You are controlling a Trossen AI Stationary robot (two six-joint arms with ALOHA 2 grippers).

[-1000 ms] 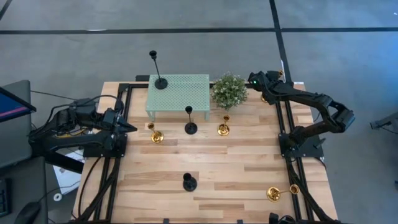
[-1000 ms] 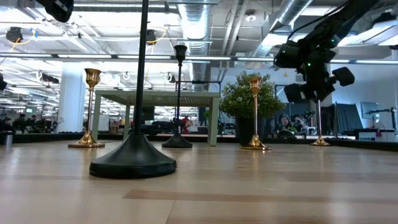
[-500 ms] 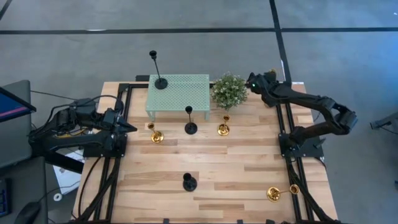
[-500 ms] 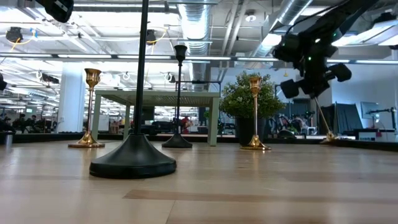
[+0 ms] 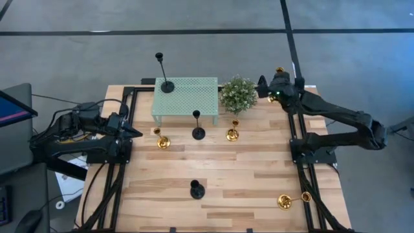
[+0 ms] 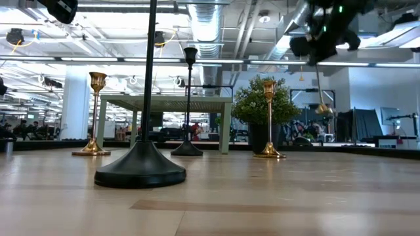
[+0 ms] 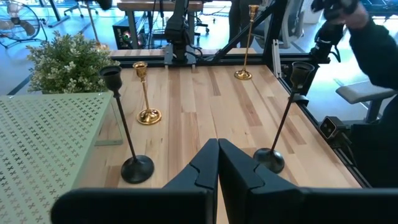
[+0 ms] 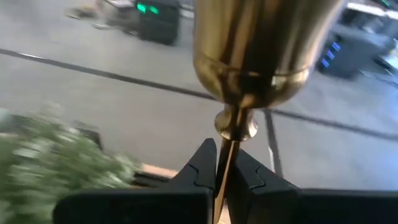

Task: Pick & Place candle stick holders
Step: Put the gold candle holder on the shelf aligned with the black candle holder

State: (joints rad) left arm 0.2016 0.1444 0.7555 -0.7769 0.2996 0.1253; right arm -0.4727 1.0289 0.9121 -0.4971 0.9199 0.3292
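1. You have open wooden tabletop (image 5: 246, 175) across the near centre.
2. The bushy green potted plant (image 5: 239, 94) and mint-green mesh-top little table (image 5: 185, 96) block your far edge.
3. A lone matte black candle holder (image 5: 196, 189) stands mid-front.

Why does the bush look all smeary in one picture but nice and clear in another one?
In the right wrist view the plant is smeared and soft, while the gold candle holder clamped in the right gripper fills the view, brightly lit. In the left wrist view the same plant looks crisp. In the low view bright ceiling lights glare.
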